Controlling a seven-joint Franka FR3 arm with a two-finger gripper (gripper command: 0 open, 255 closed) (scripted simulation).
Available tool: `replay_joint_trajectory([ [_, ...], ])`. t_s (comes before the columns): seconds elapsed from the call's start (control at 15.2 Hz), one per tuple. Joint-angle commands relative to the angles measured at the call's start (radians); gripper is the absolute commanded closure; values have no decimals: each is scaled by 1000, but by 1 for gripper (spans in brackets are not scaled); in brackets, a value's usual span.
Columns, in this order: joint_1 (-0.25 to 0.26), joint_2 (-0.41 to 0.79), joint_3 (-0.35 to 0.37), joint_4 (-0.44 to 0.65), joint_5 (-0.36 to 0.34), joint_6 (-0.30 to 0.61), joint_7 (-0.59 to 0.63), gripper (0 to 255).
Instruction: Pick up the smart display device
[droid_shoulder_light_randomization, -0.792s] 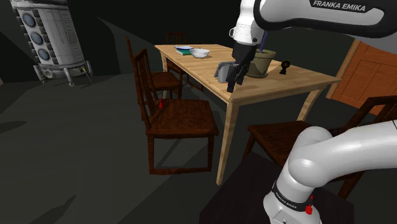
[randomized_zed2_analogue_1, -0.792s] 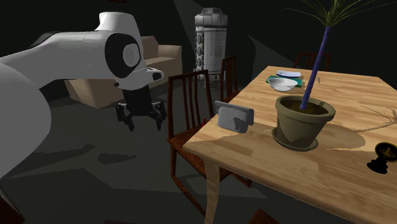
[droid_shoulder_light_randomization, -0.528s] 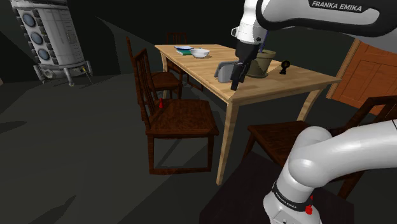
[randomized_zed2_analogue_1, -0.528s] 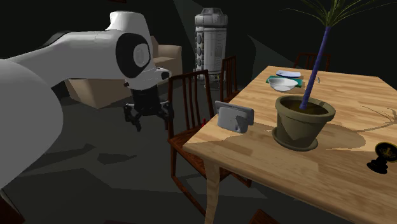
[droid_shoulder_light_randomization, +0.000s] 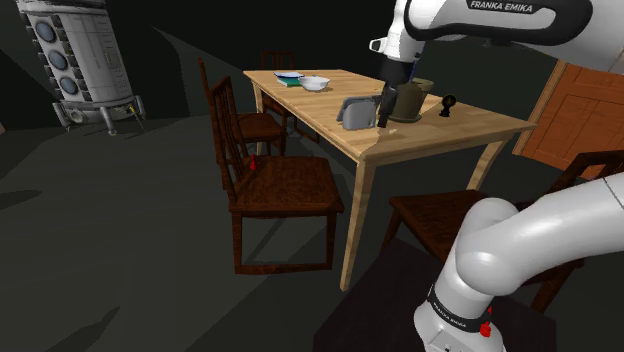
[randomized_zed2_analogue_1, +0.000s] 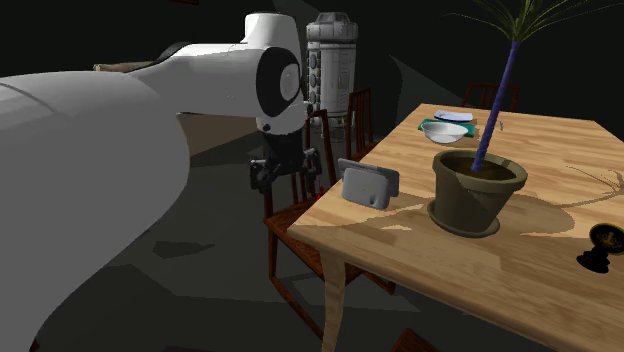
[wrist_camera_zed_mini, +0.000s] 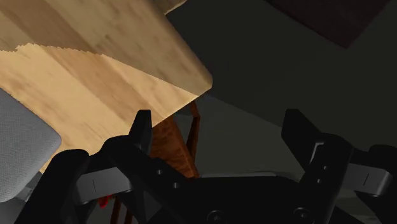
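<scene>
The smart display device (droid_shoulder_light_randomization: 352, 111) is a small grey wedge with a dark screen, standing near the edge of the wooden table (droid_shoulder_light_randomization: 420, 138). In the second exterior view the device (randomized_zed2_analogue_1: 368, 186) shows its grey back. My black gripper (randomized_zed2_analogue_1: 285, 176) hangs open just off the table's edge, to that view's left of the device and apart from it. In the shoulder view the gripper (droid_shoulder_light_randomization: 383, 110) appears right beside the device. In the wrist view the gripper (wrist_camera_zed_mini: 219, 130) has its fingers (wrist_camera_zed_mini: 141, 127) spread with nothing between them; the device's grey corner (wrist_camera_zed_mini: 22, 156) lies beside one finger.
A potted plant (randomized_zed2_analogue_1: 477, 190) stands close behind the device. A white bowl (randomized_zed2_analogue_1: 445, 132) sits farther back and a small black object (randomized_zed2_analogue_1: 603, 250) near the far edge. Wooden chairs (droid_shoulder_light_randomization: 280, 185) stand along the table's side. A grey cylinder machine (droid_shoulder_light_randomization: 75, 60) stands on the floor.
The arm has swung the gripper towards the table, closing in on the device's side; it stays open. The device has not moved.
</scene>
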Motion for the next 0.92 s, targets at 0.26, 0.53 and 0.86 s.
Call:
replay_joint_trajectory([
  [0.26, 64, 147, -172, 146, -42, 38, -325, 0],
  [0.53, 121, 282, -290, 283, -21, 55, -544, 0],
  [0.86, 187, 503, -450, 499, 85, 54, -844, 0],
])
